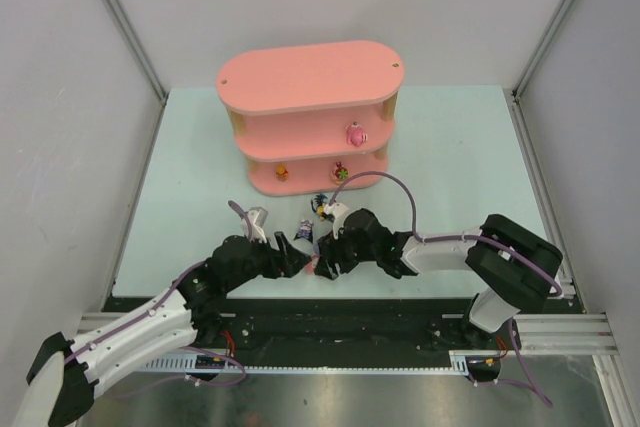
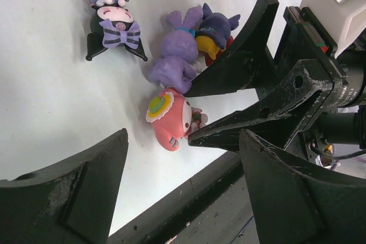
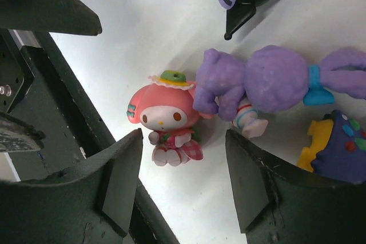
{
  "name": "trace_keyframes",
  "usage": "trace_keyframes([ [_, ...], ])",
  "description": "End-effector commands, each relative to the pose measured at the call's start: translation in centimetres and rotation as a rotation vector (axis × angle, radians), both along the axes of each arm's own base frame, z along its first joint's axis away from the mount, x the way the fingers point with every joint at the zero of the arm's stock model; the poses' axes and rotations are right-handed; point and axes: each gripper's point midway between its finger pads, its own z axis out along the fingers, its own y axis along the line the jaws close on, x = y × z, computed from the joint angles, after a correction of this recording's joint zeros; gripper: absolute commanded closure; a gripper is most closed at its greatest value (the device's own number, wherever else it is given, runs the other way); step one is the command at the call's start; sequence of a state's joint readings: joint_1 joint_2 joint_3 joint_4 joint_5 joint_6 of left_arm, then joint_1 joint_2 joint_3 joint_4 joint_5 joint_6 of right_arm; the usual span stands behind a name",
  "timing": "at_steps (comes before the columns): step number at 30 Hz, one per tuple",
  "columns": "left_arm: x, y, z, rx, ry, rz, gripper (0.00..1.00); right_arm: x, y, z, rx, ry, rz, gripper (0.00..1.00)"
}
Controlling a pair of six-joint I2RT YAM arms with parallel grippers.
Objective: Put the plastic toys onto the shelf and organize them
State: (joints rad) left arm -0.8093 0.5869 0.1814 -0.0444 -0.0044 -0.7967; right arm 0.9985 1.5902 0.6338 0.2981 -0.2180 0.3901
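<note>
Pink figurine (image 3: 166, 115): glossy rounded plastic, lying by spread right pincer (image 3: 183, 141); left pincer (image 2: 183, 141) released.

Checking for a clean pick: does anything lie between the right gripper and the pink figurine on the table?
Nothing visible does: the pink figurine sits right at the mouth of the open right gripper. However, the purple rabbit lies against its head on one side, so closing may well catch that too.

The pink toy (image 3: 166, 115) is smooth, slightly glossy plastic. Fingers (image 3: 123, 181) are matt black, pretty scuffed. The shelf (image 1: 310, 77) looks matt; its posts (image 1: 391, 107) are maybe bare wood.
</note>
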Motion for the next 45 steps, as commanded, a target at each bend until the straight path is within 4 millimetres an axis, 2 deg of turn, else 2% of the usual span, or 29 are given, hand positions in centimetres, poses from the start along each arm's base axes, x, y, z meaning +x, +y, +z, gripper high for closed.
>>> trace_keyframes([
  [1,0.3,0.0,1.0,-0.022,-0.011,0.02,0.16,-0.2,0.5,-0.1,0.03,-0.003,0.039,0.36],
  [4,0.3,0.0,0.9,-0.021,-0.012,0.021,0.16,-0.3,0.5,-0.5,0.023,0.005,0.041,0.44],
  [8,0.3,0.0,0.8,-0.02,-0.009,0.022,0.15,-0.4,0.5,-0.6,0.023,0.011,0.048,0.6],
  [13,0.3,-0.1,0.9,-0.024,-0.011,0.021,0.15,-0.5,0.3,-0.8,0.016,0.015,0.052,0.72],
  [14,0.3,-0.1,0.9,-0.024,-0.009,0.018,0.15,-0.5,0.3,-0.8,0.014,0.016,0.052,0.8],
  [18,0.3,-0.3,1.0,-0.041,-0.005,0.023,0.15,-0.5,0.1,-0.4,0.009,0.007,0.041,1.0],
  [21,0.4,-0.6,1.2,-0.064,0.015,0.029,0.15,-0.3,0.0,0.6,-0.008,-0.059,0.021,1.0],
  [22,0.3,-0.8,1.2,-0.073,0.033,0.033,0.15,0.3,-0.1,1.5,-0.007,-0.109,-0.011,1.0],
  [24,0.8,-1.3,2.2,-0.109,0.025,0.041,0.15,-0.3,0.1,2.3,-0.016,-0.162,-0.001,1.0],
  [29,0.8,-2.8,4.4,-0.203,0.043,0.017,0.16,-0.2,0.0,5.4,0.001,-0.287,-0.04,1.0],
  [35,0.9,-3.5,5.9,-0.293,0.059,0.025,0.18,-0.4,-0.5,8.1,0.058,-0.35,-0.077,1.0],
  [41,0.8,-4.1,7.1,-0.355,0.064,0.01,0.19,-0.7,-0.3,9.2,0.083,-0.374,-0.083,1.0],
  [45,0.6,-4.4,7.1,-0.37,0.074,-0.001,0.21,-0.9,-0.2,9.5,0.091,-0.382,-0.083,1.0],
])
